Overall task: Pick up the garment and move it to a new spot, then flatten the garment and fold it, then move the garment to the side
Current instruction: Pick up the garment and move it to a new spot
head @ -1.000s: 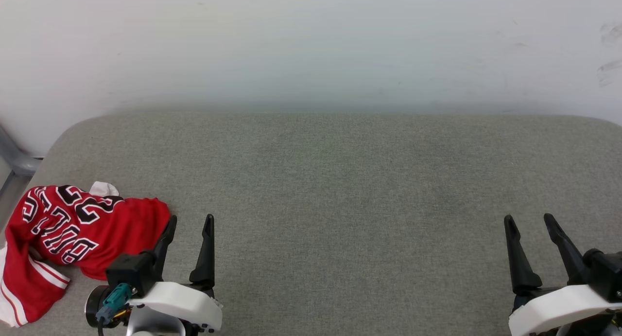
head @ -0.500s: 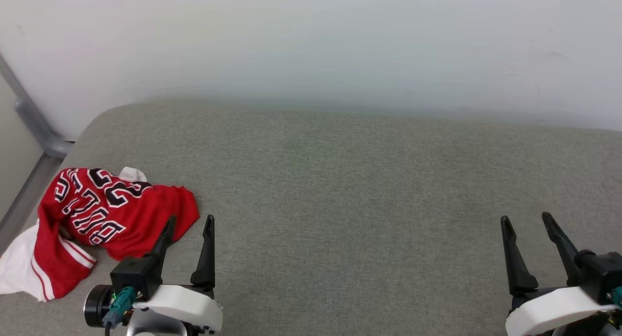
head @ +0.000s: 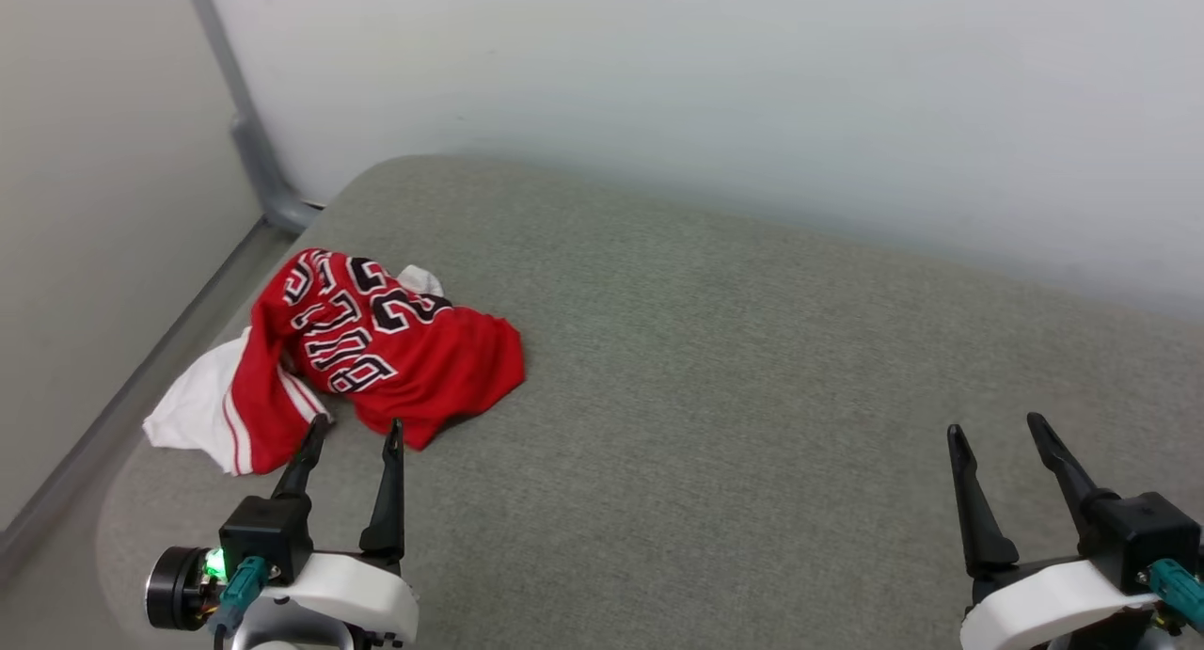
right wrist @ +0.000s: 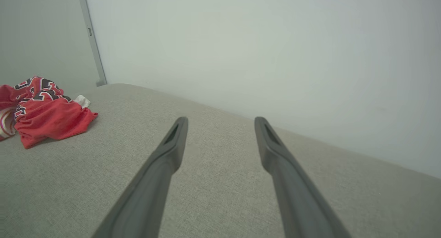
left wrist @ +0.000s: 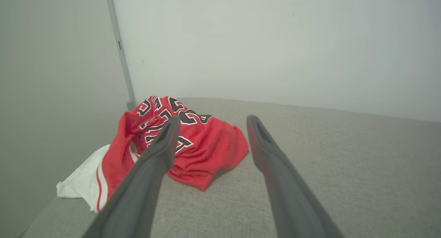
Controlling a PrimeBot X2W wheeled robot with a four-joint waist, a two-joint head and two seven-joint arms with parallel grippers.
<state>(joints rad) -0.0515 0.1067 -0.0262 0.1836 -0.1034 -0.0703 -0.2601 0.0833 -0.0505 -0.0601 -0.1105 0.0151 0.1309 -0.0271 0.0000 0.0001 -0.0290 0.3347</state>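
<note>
Left gripper [head: 357,424]: at 7 o'clock in the head view. Its fingers are apart with nothing between them, and the tips point to 12.
Right gripper [head: 995,424]: at 5 o'clock. Its fingers are apart and empty, over bare pad, well apart from the garment.
Pad [head: 705,396]: grey woven cloth under both grippers, with a rounded corner at 10 o'clock.
Garment [head: 395,349]: a crumpled red heap on the pad at 10 o'clock, just beyond the left gripper's tips at its 12. The black, white-outlined letters and numbers face up. A white sleeve with red-white striped trim spreads toward the pad's left edge at 9 o'clock. In the head view one left fingertip meets the striped hem; I cannot tell whether it touches.
Post [head: 254,151]: grey, at 11 o'clock behind the pad's corner, rising along the wall.
Wall [head: 658,67]: pale and plain, across 12 o'clock.
</note>
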